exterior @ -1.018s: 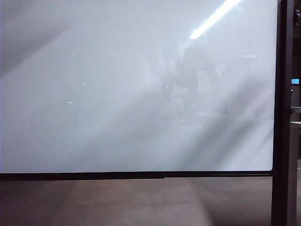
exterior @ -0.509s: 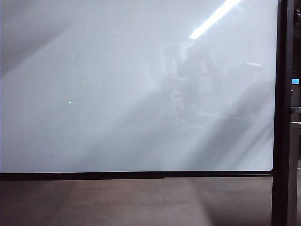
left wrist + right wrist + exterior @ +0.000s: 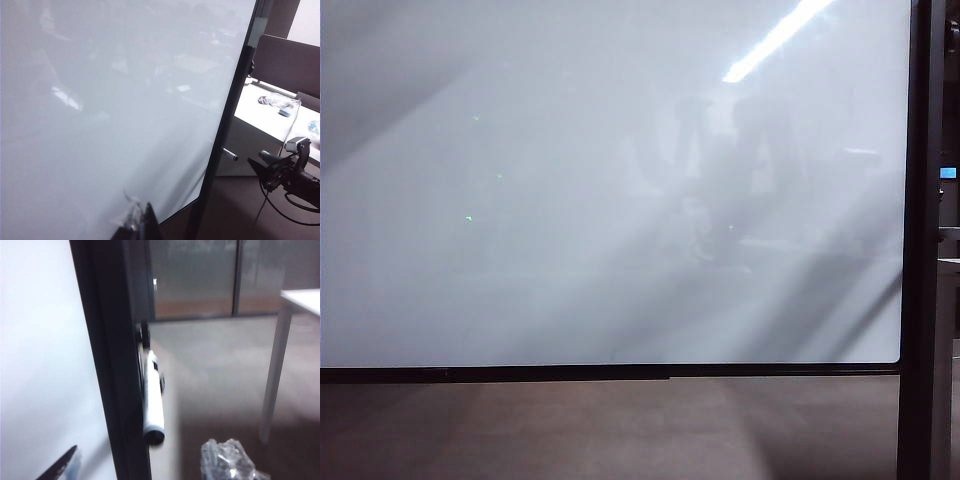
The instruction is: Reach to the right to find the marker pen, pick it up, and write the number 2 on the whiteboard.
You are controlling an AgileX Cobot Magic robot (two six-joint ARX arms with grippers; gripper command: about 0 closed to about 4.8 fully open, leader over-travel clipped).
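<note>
The whiteboard pretty much fills the exterior view: big glossy white panel, thin dark lower edge, dark frame post on its right side, and brownish floor below. Its surface is all glare, with a bright ceiling-light streak up top and a faint murky reflection of the robot around the middle. Neither arm shows directly in that view.

The marker pen is over at the frame post, not on the board. In the right wrist view it's a pale barrel with a dark end, sitting right against the side of the post and running along it. The left wrist view shows it as a small stick poking out from the post, on the side away from the white panel.

The right gripper is up close to the pen with its fingers spread wide and released, both to one side of the post and nothing between them gripped. From the left wrist camera it hangs just beside the pen, apart from it.

The left gripper sits in front of the board near its lower corner. Only a dark tip and some crinkly clear wrap show, so it's impossible to tell if those fingers are clenched or released. A white table stands behind the post.
</note>
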